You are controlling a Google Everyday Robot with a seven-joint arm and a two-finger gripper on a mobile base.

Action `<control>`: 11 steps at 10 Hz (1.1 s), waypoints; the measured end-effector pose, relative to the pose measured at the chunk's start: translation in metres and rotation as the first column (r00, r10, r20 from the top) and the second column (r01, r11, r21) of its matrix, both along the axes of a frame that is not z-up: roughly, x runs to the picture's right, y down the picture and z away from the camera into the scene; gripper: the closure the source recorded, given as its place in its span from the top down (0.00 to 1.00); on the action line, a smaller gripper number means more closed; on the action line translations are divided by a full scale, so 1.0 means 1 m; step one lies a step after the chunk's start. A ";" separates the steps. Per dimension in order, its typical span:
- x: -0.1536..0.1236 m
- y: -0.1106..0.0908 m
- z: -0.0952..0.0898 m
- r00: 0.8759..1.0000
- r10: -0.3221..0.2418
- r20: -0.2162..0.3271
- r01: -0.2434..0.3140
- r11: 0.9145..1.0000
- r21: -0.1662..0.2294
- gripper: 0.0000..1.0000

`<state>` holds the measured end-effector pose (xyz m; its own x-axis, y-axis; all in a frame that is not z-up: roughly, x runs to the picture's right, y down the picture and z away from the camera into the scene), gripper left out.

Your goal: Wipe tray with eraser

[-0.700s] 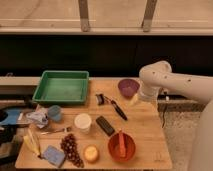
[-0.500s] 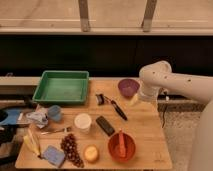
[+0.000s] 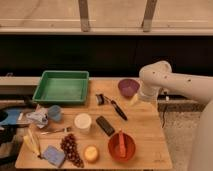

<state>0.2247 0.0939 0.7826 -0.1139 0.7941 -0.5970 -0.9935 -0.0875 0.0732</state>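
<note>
At the right side of the wooden worktop (image 3: 147, 131), my arm hangs folded with its pincer (image 3: 137, 98) raised well above it, near the purple bowl (image 3: 128, 86). Its jaws are spread wide and grip nothing. I judge that wide spread suits a reach that has not begun, ready to drop over a small block.

That block, the eraser (image 3: 105, 125), lies flat near the middle of the worktop. It sits between the white cup (image 3: 82, 121) and the red bowl (image 3: 121, 146), just below the black-handled utensil (image 3: 116, 108). It is apart from all 3, so I think there is room for jaws on either long side.

The tray (image 3: 61, 88) sits at the far left corner, well apart from both the eraser and the pincer. Its green floor is bare, with nothing inside to clear before wiping.

By my reading, the task stands at its first step: pick up the eraser, then carry it across to the tray. The utensil lies between pincer and eraser, so the approach probably wants to come from above, not sweep across the board. The blue sponge (image 3: 53, 155) at the near left corner is the likeliest thing to be mistaken for the eraser.
</note>
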 end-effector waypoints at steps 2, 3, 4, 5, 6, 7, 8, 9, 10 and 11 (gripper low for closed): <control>0.000 0.000 0.000 1.000 0.000 0.000 0.000 1.000 0.000 0.80; 0.000 0.000 0.000 1.000 0.000 0.000 0.000 1.000 0.000 0.80; 0.000 0.000 0.000 1.000 0.000 0.000 0.000 1.000 0.000 0.80; 0.000 0.000 0.000 1.000 0.000 0.000 0.000 1.000 0.000 0.80; 0.000 0.000 0.000 1.000 0.000 0.000 0.000 1.000 0.000 0.80; 0.000 0.000 0.000 1.000 0.000 0.000 0.000 1.000 0.000 0.80; 0.000 0.000 0.000 1.000 0.000 0.000 0.000 1.000 -0.001 0.80; -0.001 0.000 -0.001 1.000 -0.003 0.000 0.003 1.000 0.000 0.80; -0.003 0.002 -0.001 1.000 -0.016 0.008 0.016 1.000 -0.002 0.80; -0.010 0.004 -0.003 0.999 -0.039 0.033 0.039 0.999 -0.002 0.80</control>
